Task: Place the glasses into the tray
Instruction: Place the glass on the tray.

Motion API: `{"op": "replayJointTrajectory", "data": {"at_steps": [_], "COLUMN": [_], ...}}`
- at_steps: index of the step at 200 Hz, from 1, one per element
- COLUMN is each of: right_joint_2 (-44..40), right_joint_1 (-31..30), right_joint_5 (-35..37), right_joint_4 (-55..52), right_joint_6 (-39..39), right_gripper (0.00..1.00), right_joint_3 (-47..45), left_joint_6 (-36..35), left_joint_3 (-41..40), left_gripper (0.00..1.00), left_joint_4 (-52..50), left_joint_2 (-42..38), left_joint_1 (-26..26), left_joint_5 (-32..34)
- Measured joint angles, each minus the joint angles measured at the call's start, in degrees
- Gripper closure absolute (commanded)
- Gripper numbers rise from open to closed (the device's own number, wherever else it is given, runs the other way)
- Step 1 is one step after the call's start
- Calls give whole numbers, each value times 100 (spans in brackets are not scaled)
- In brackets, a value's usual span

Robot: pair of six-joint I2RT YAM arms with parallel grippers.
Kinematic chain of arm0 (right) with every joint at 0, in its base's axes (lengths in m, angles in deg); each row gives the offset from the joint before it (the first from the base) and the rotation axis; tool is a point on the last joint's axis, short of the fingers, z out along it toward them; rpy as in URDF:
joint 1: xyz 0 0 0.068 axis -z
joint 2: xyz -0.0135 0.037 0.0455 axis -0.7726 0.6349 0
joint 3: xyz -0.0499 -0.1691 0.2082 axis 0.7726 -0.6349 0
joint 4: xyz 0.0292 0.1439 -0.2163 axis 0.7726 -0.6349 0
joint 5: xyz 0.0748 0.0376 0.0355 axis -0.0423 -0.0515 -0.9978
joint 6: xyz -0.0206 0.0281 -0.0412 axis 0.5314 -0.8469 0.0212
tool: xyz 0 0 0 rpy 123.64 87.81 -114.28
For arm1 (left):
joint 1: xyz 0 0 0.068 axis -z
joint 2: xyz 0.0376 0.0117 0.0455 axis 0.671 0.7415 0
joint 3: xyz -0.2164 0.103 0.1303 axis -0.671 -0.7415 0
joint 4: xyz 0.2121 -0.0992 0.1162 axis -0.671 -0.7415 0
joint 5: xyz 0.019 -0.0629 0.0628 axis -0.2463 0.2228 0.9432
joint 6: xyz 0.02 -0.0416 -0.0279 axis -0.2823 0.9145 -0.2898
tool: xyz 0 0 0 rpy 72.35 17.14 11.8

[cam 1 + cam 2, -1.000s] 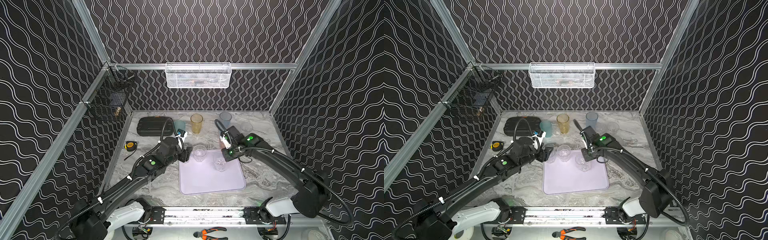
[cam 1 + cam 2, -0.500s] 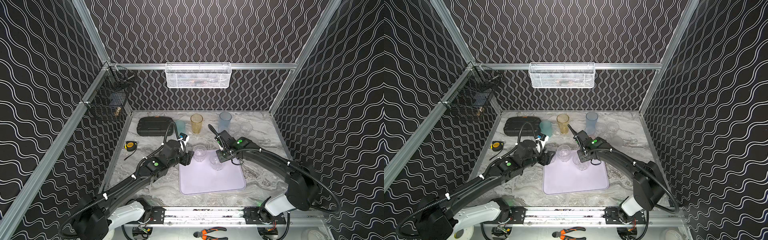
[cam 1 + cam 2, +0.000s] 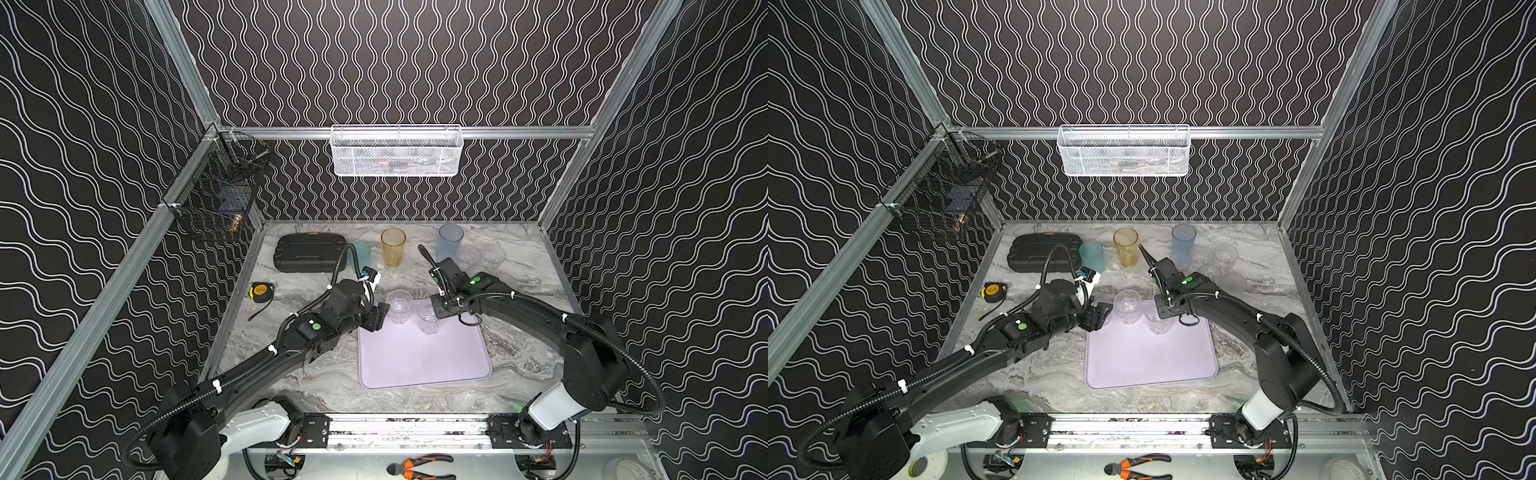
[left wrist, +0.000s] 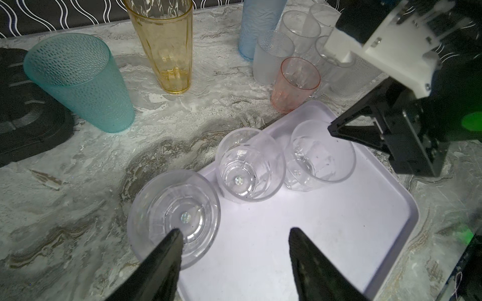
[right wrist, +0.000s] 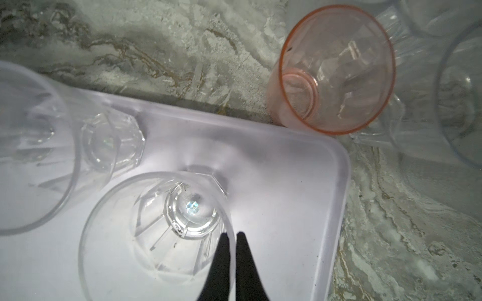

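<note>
**Top views.** The tray lies mid-table between my two arms. In both top views the middle glass and the rim-held glass stand on its far end. My left gripper sits at the tray's far left corner, and my right gripper is at the rim-held glass. The teal glass, amber glass and blue glass stand off the tray, near the back wall.

**Left wrist view.** My left gripper is spread wide. One fingertip overlaps the rim of the corner glass, which is at the tray's corner. I cannot tell whether they touch.

**Right wrist view.** My right gripper is closed, its tips pinching the wall of the rim-held glass, which stands on the tray. The pink glass stands just outside the tray's rim.
</note>
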Motion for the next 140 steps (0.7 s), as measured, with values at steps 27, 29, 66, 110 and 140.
{"op": "replayJointTrajectory", "data": {"at_steps": [27, 29, 66, 110, 140], "right_joint_2": [70, 79, 149, 210, 210], "right_joint_1": [131, 136, 208, 208, 229], "right_joint_5": [-2, -7, -151, -212, -168], "right_joint_4": [232, 249, 522, 710, 903], "right_joint_6": [-26, -28, -90, -114, -136], "right_gripper": [100, 100, 100, 100, 100], "right_joint_3": [-22, -26, -50, -59, -149], "left_joint_6": [-2, -2, -4, -4, -4], "left_joint_3": [-15, -15, -24, -35, -35], "left_gripper": [32, 32, 32, 32, 32], "left_joint_4": [13, 13, 13, 98, 103], "left_joint_2": [48, 50, 101, 179, 208], "left_joint_1": [0, 0, 0, 0, 0], "left_joint_5": [0, 0, 4, 22, 22]}}
